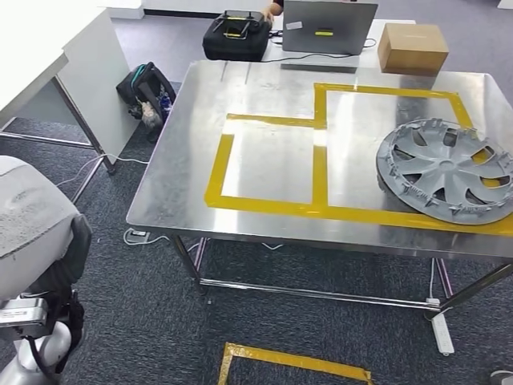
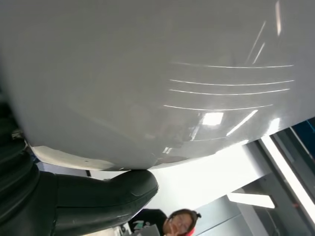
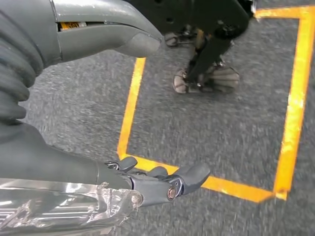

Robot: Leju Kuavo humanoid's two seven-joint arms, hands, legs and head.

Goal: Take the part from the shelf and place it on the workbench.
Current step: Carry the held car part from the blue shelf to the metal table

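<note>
1. Grey-white glossy curved panel (image 1: 30, 216), the part to be delivered, sits at the lower left of the head view, off any support and carried on the robot's left arm, short of the table's near left corner.
2. In the left wrist view the panel's smooth face (image 2: 148, 73) looms right against the camera, and the left hand (image 2: 74, 201) has its thick thumb pressed up against the panel's lower rim. The other fingers are hidden behind it, so I judge this a clamp on the edge, chosen because the piece is too broad to wrap.
3. The right hand (image 3: 148, 182) hangs over grey carpet above a yellow tape square (image 3: 130, 108), fingers stretched out, thumb apart, holding nothing.
4. The steel-topped workbench (image 1: 272, 152) carries yellow tape outlines (image 1: 321, 210), seemingly marking drop zones. A grey plastic wheel cover (image 1: 445, 168) lies over the right outline, while the left one is bare, which makes it the likely target.
5. Panel and workbench are well apart.
</note>
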